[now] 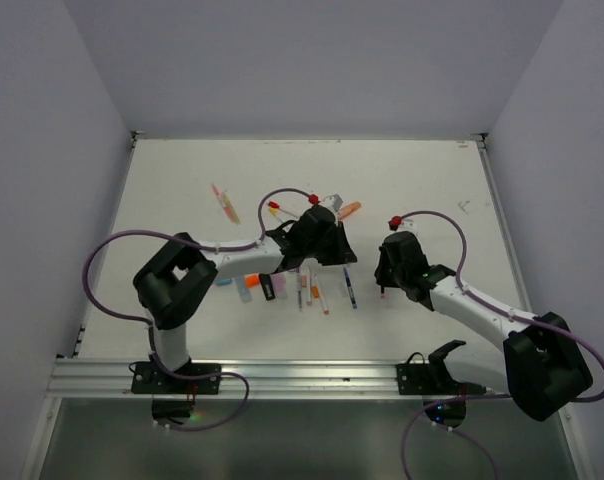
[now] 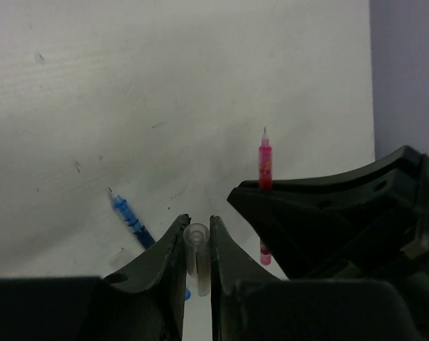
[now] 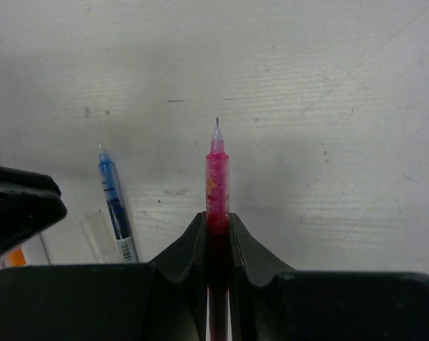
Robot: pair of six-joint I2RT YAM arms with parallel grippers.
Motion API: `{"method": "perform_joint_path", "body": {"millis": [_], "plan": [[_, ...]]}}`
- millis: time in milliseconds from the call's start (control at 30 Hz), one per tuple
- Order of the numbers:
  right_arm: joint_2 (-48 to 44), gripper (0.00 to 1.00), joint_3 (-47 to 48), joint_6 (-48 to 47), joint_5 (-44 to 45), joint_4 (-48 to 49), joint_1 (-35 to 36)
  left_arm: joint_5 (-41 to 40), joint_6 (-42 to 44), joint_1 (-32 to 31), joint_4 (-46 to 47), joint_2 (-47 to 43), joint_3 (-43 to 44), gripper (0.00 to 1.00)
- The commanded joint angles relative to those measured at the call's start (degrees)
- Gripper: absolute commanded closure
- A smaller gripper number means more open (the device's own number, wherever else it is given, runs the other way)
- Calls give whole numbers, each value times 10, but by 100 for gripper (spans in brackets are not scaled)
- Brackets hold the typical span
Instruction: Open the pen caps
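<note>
Peering down from the top view, very little of the grip work can be read: the left gripper [image 1: 325,243] and right gripper [image 1: 385,278] are just dark lumps over the white table [image 1: 182,180], their fingertips buried under their own bodies. The left arm is stretched out low towards the middle and the right arm angles in to meet it, the two tools near each other but apart. Between the arms lies a loose row of thin pens and stubby highlighters [image 1: 282,287], too small up here to tell capped from uncapped. Over to the left wrist camera, and there it is: the left gripper [image 2: 197,224] is clamped on a clear tube-shaped plastic pen cap [image 2: 197,245], open mouth pointing away from the camera, its lower end lost between the fingers. Beyond it a blue thin pen [image 2: 129,217] lies on the table, partly cut off by a finger. The right wrist camera fills in the other half: the right gripper [image 3: 216,217] is pinched tight on a pink translucent pen [image 3: 216,177], bare needle tip showing, its back end swallowed by the jaws. That pen wears no cap; the cap sits off it, in the left tool.
</note>
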Motion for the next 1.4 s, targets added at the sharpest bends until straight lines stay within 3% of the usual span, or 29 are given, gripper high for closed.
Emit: {"method": "perform_joint_path", "body": {"millis": [0,267,433,567,733,1000,1133,1367], "plan": [[20,100,8,17,-5,-9,-8,53,-9,-9,0,25,26,89],[42,100,-4,11,-34,26,-10,58,-14,-37,-2,82,39,79],[57,100,-3,3,-39,28,-10,49,-14,-39,-4,78,32,67],[74,100,-3,0,-46,32,-10,28,-11,-39,-3,58,17,49],[90,96,4,-3,-49,24,-10,-9,-2,-39,-7,-6,-2,37],[112,80,11,-17,-80,46,-10,-126,40,-38,-67,-145,-33,19],[129,63,23,-14,-83,48,-10,-180,57,-36,-98,-192,-46,12],[140,57,28,6,-57,49,-10,-209,63,-6,-123,-262,-102,9]]}}
